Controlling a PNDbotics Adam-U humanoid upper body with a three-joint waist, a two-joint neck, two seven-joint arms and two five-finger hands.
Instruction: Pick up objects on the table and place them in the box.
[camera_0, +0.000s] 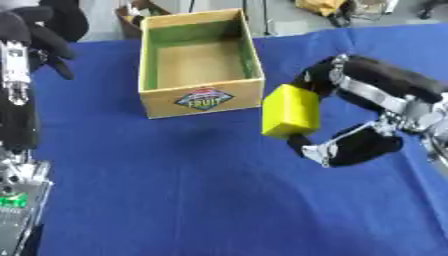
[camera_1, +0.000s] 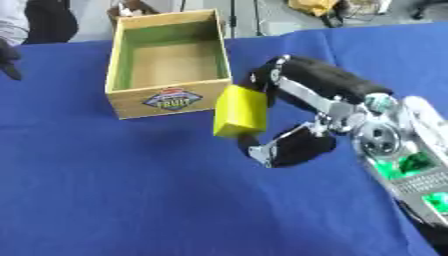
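Bench (camera_0: 175, 190) was covered w/ blue cloth, filling most of both views. Wooden box (camera_0: 201, 97) sat upright on it toward the far side, open top, green-tinted inner walls, plain bottom, a "FRUIT" label on its near face. Nothing visible inside the box.

Right hand (camera_0: 350, 145) came in from the right side, black w/ silver joints, its fingers (camera_0: 341, 70) curled over the top of a yellow block (camera_0: 289, 112) and thumb under the block's lower end, so the block was pinched between them. Block was off the bench, tilted a bit, just beside the box's near right corner; in the right eye view its upper edge looked to be touching or overlapping that corner, but can't tell for sure if there was contact. A faint shadow lay on the cloth below and left of the block.

Left hand (camera_0: 39, 35) showed at the upper left edge, black, raised above the bench, well apart from box and block; fingers appeared bent downward, holding nothing.
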